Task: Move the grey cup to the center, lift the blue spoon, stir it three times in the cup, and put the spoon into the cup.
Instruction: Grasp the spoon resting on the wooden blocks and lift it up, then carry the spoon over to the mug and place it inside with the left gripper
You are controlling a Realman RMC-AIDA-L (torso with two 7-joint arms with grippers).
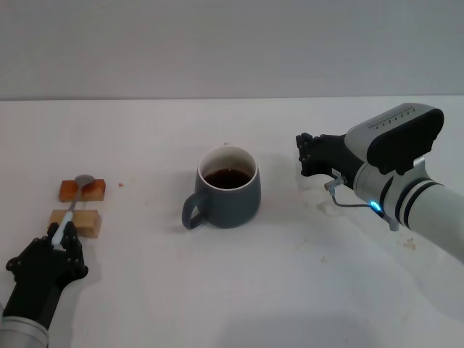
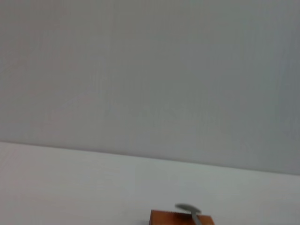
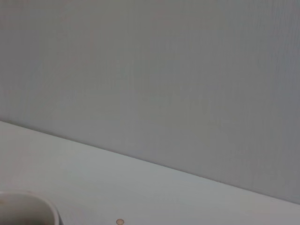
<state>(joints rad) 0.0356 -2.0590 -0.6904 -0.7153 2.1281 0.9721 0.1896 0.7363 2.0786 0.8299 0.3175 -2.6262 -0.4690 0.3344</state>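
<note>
The grey cup (image 1: pixel 228 190) stands at the table's middle with dark liquid in it and its handle toward the left front. Its rim shows in the right wrist view (image 3: pixel 33 208). The blue spoon (image 1: pixel 72 206) lies across two wooden blocks at the left, with its metal bowl on the far block. The bowl also shows in the left wrist view (image 2: pixel 187 208). My left gripper (image 1: pixel 64 238) is at the near end of the spoon's pale handle, low over the table. My right gripper (image 1: pixel 304 155) is nearly shut and empty, to the right of the cup and apart from it.
A reddish-brown wooden block (image 1: pixel 82 190) and a paler block (image 1: pixel 77 220) hold the spoon up; the reddish one shows in the left wrist view (image 2: pixel 180 218). Small crumbs and stains (image 1: pixel 121 184) dot the white table (image 1: pixel 239 290).
</note>
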